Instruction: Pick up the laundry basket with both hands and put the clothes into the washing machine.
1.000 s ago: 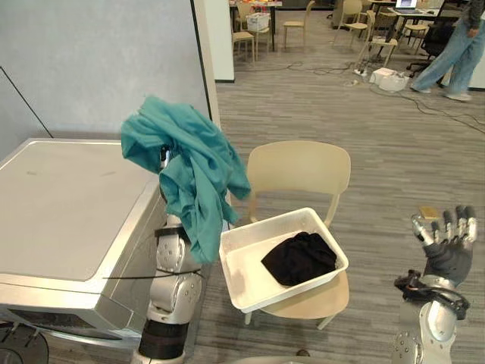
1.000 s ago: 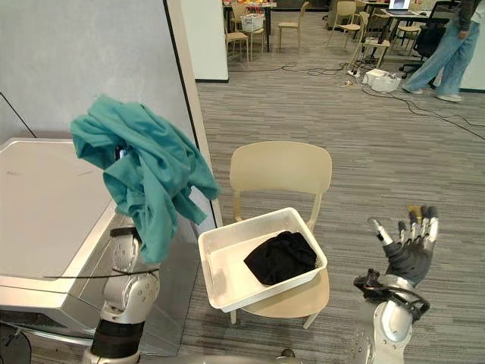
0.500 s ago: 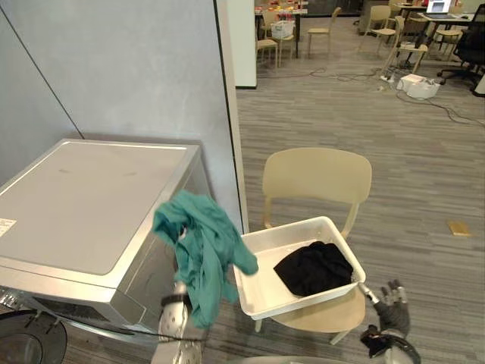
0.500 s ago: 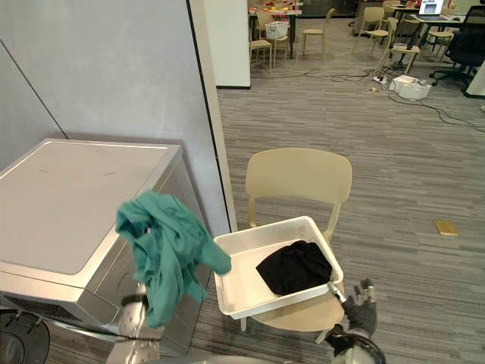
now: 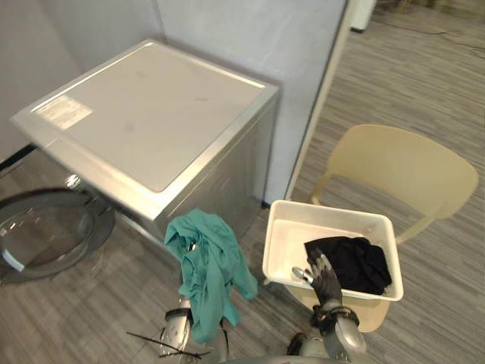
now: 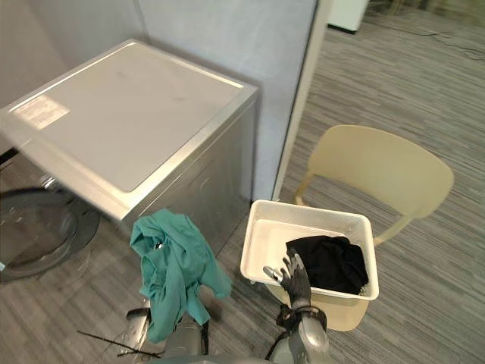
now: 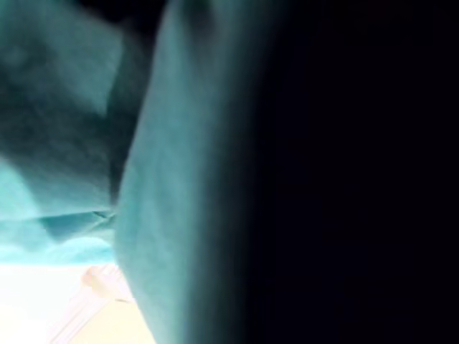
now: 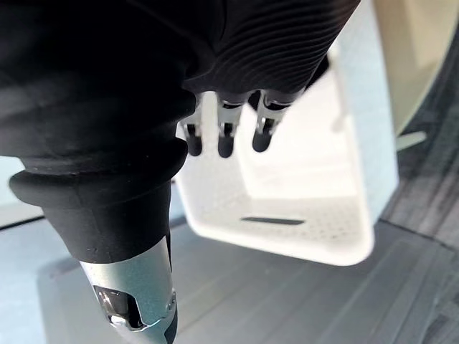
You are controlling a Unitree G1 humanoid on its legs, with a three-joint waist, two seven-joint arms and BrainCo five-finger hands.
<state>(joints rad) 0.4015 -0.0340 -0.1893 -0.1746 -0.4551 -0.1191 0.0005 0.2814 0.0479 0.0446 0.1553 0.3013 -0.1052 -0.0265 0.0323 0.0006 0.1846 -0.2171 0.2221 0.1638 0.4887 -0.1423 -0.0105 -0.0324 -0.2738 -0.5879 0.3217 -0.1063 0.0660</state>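
Teal garment (image 5: pixel 206 277) is held low in front of washer (image 5: pixel 151 106), draped over left hand. Hand is hidden by cloth, so grip can't be told. Cloth is judged light, limp and apt to slip, so best taken bunched. Black garment (image 5: pixel 352 262) lies in white basket (image 5: pixel 333 208) on chair (image 5: pixel 402 163). Basket is judged stiff and light, to be taken at side rims. Right hand (image 5: pixel 324 279) is spread open by near rim. Washer door (image 5: pixel 45 235) is swung open, w/ bare floor (image 5: pixel 129 288) in front.
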